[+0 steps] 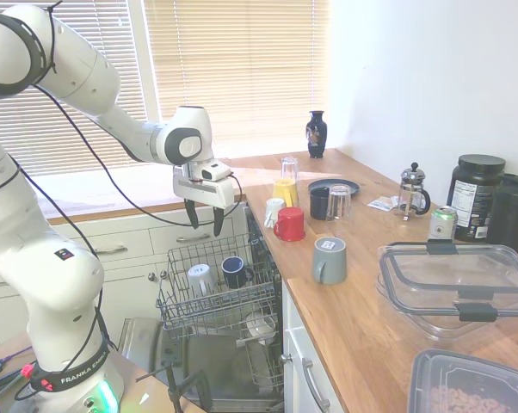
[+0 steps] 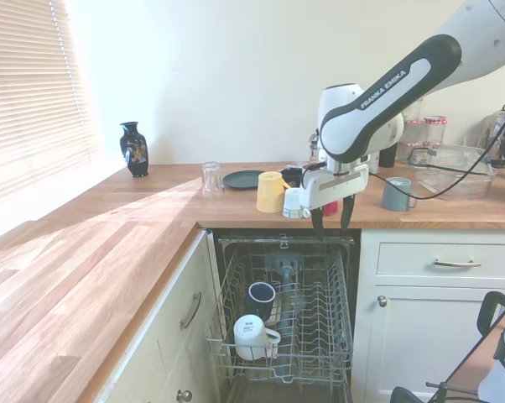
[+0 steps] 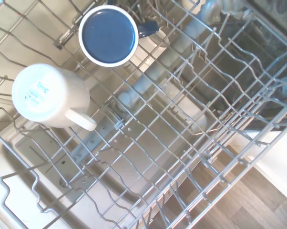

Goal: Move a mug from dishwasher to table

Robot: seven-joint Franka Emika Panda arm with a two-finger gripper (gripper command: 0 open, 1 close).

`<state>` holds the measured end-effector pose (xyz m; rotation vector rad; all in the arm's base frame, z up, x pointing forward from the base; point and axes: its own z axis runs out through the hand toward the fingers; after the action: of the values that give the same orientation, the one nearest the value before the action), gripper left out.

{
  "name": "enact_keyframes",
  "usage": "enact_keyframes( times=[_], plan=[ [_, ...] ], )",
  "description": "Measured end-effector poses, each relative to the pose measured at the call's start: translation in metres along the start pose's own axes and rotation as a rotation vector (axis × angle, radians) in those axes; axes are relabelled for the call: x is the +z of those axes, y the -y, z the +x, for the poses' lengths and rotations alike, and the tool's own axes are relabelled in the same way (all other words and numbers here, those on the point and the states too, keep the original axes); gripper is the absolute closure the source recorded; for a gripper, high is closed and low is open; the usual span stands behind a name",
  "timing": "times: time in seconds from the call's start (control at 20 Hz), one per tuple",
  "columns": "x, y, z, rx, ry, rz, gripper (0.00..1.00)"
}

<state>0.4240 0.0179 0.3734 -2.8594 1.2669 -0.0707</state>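
A small white mug (image 1: 200,277) (image 2: 252,336) (image 3: 50,95) stands upside down in the pulled-out upper rack (image 1: 242,303) (image 2: 320,311) of the open dishwasher, its handle to one side. A dark navy mug (image 1: 234,271) (image 2: 261,300) (image 3: 108,36) stands beside it, also upside down. My gripper (image 1: 205,221) (image 2: 331,220) hangs open above the rack, pointing down, with nothing between its fingers. It is well above both mugs. The wooden table (image 1: 362,301) (image 2: 110,243) runs along the right of the dishwasher and round the corner.
On the table near the dishwasher stand a red mug (image 1: 290,224), a grey mug (image 1: 329,260), a yellow cup (image 1: 285,191), a small white cup (image 1: 274,211), glasses (image 1: 339,202) and a dark plate (image 1: 334,186). Further along are a French press (image 1: 412,191) and plastic containers (image 1: 457,284).
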Motion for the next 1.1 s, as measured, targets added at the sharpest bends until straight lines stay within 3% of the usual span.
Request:
enact_keyframes(
  times=[0.45,0.9,1.1],
  plan=[
    [0.016,0.027,-0.028,-0.086,-0.035,-0.014,0.0],
    [0.058,0.068,-0.065,-0.337,-0.159,-0.089,0.0],
    [0.077,0.09,-0.07,-0.429,-0.166,-0.122,0.0]
  ],
)
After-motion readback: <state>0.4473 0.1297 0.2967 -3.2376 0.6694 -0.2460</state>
